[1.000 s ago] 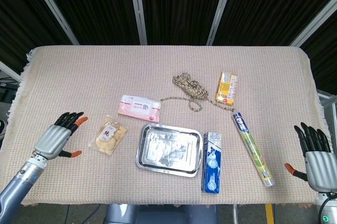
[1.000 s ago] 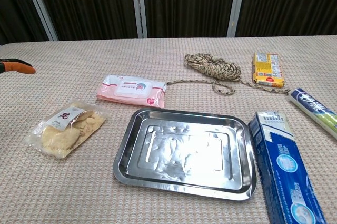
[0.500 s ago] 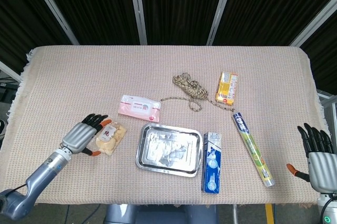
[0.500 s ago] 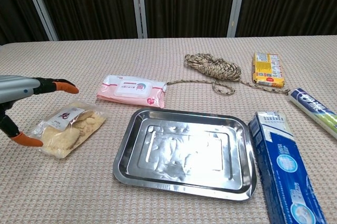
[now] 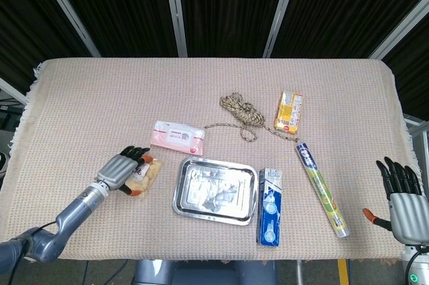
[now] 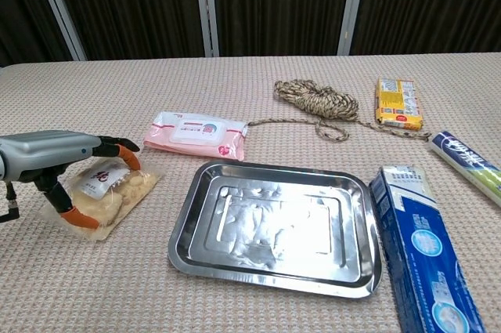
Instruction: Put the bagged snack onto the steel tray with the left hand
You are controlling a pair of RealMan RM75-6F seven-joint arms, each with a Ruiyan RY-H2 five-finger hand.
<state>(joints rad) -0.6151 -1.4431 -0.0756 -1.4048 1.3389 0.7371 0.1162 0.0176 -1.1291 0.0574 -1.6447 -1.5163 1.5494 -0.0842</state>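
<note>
Beige waffle-weave tablecloth (image 5: 100,97); shiny silver steel tray (image 6: 196,192); pink wet-wipes packet (image 6: 196,134); yellow biscuit box (image 5: 289,110); blue-and-white toothpaste carton (image 6: 419,251); tan-speckled rope coil (image 5: 242,110).

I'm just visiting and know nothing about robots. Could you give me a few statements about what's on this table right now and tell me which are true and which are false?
1. The left hand is over the bagged snack. True.
2. The bagged snack already lies on the steel tray. False: it lies on the cloth to the left of the tray, which holds nothing.
3. The right hand holds the blue box. False: it is at the table's right edge with fingers apart, holding nothing.
4. A coil of rope lies beyond the tray, beside a yellow packet. True.
5. The pink wipes pack sits on the rope. False: the rope's end only touches the pack's right edge.
</note>
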